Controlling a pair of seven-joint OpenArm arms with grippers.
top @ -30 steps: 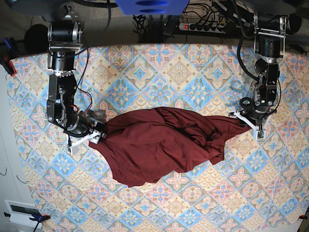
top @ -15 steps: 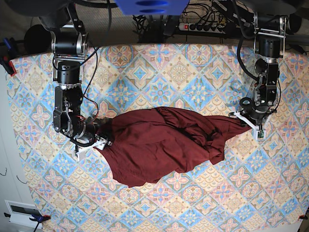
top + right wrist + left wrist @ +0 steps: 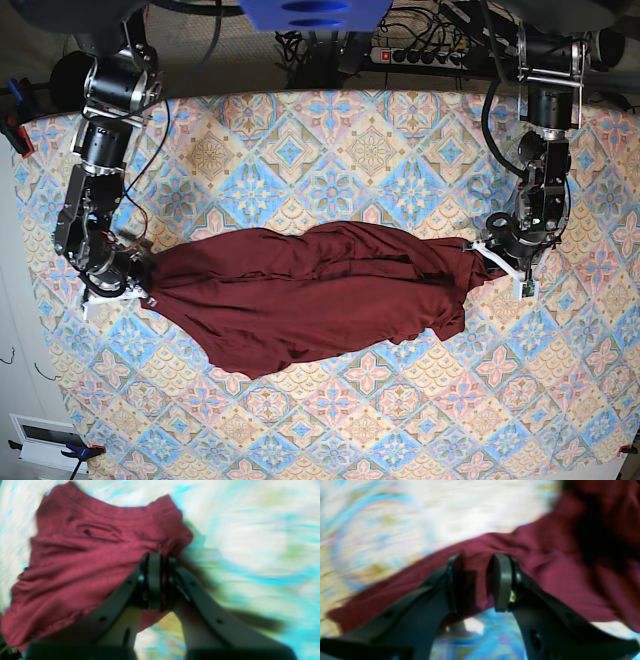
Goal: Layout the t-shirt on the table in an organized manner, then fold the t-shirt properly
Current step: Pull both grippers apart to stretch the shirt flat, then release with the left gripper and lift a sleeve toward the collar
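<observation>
The dark maroon t-shirt (image 3: 310,300) lies stretched out left to right across the middle of the patterned table (image 3: 370,150). My right gripper (image 3: 140,290) is at the shirt's left end in the base view. In the right wrist view my right gripper (image 3: 160,580) has its jaws shut on a fold of the t-shirt (image 3: 87,555). My left gripper (image 3: 478,252) is at the shirt's right end. In the left wrist view my left gripper (image 3: 476,582) pinches a bunched edge of the t-shirt (image 3: 545,575) between its pads. Both wrist views are blurred.
A power strip (image 3: 420,55) and cables lie beyond the table's far edge. A red clamp (image 3: 18,135) sits on the table's left edge. A white box (image 3: 45,440) rests on the floor at the lower left. Patterned cloth surrounds the shirt on all sides.
My right gripper shut on the shirt's left end and pulled it leftward, drawing the bunched shirt out long. My left gripper kept its hold and shifted slightly left and down in the base view.
</observation>
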